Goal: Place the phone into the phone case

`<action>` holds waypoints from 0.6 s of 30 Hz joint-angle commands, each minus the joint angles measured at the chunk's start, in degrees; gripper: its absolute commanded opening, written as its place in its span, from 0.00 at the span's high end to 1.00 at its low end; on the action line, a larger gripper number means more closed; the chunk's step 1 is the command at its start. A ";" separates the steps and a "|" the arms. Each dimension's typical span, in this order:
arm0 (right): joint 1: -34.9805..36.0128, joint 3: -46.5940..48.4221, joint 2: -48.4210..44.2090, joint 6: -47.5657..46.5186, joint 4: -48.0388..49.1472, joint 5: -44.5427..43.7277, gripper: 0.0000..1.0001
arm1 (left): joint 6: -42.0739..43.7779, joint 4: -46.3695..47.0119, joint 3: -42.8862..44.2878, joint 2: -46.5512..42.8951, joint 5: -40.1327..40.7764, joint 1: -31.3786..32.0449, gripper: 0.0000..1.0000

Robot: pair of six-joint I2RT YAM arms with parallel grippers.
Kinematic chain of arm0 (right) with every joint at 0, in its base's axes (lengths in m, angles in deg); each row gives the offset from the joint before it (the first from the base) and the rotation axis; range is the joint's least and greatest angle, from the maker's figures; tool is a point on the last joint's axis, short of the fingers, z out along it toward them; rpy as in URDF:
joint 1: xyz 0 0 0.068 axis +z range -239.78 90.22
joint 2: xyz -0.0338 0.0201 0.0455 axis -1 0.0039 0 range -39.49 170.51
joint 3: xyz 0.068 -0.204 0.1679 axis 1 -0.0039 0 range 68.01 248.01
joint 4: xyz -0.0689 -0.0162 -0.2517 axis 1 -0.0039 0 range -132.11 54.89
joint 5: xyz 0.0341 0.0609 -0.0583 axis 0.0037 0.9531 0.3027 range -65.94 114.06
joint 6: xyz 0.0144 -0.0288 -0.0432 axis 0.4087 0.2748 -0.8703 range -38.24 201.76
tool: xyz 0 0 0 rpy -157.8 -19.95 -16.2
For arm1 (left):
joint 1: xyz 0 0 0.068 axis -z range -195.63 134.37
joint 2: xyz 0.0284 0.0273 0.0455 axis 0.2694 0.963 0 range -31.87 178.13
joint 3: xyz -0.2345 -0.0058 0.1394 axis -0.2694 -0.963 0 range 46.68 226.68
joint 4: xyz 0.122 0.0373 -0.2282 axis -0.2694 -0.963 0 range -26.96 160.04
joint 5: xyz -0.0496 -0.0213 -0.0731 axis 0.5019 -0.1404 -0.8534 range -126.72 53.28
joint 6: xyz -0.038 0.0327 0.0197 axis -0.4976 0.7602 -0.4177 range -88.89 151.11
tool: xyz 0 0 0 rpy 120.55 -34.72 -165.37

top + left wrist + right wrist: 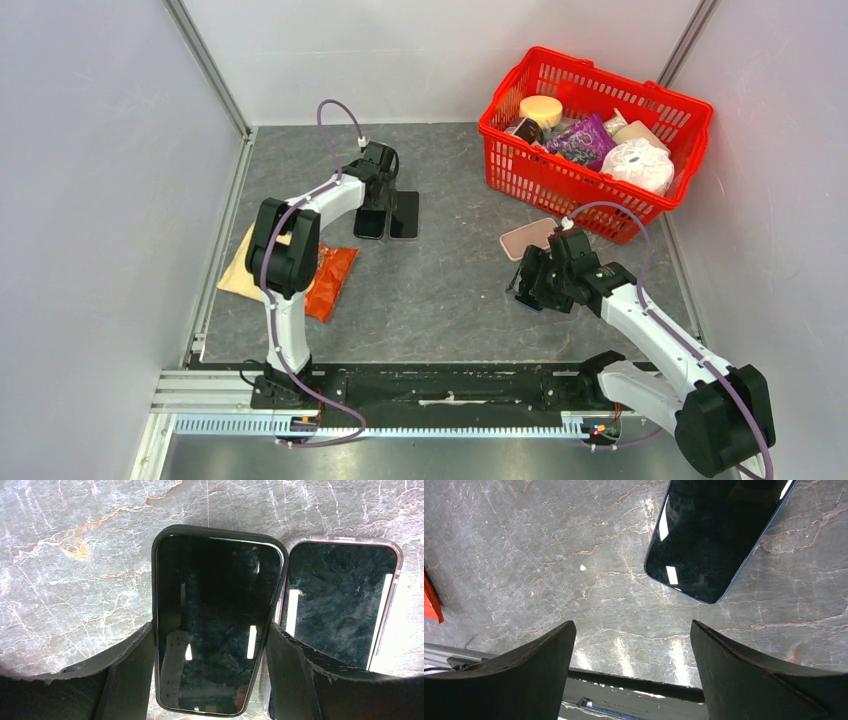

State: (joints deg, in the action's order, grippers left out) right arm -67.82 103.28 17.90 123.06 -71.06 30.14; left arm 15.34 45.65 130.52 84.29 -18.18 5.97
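Observation:
A dark phone with a black rim (217, 580) lies screen-up on the grey table, also seen from above (369, 226). My left gripper (211, 630) straddles its near end, with both fingers (130, 665) against its long edges. A second dark slab with a clear rim (340, 600) lies right beside it (405, 214). A pink phone case (527, 238) lies in front of the basket. My right gripper (633, 625) is open and empty above the table (528, 285). A dark phone with a blue edge (719, 535) lies just ahead of it.
A red basket (690, 110) full of several items stands at the back right. An orange packet (330, 280) and a yellow packet (238, 272) lie beside the left arm. Grey walls close both sides, and a metal rail (400, 425) runs along the near edge.

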 commanded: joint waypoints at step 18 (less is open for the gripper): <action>-1.45 2.37 5.30 3.25 1.45 -15.93 0.06 | -5.78 2.14 1.22 -7.84 -5.95 -0.35 0.11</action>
State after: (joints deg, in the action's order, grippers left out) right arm -68.02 103.28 20.89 124.74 -70.88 20.94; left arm 15.02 45.70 132.22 84.05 -19.73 5.60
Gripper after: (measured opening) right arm 0.932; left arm 0.895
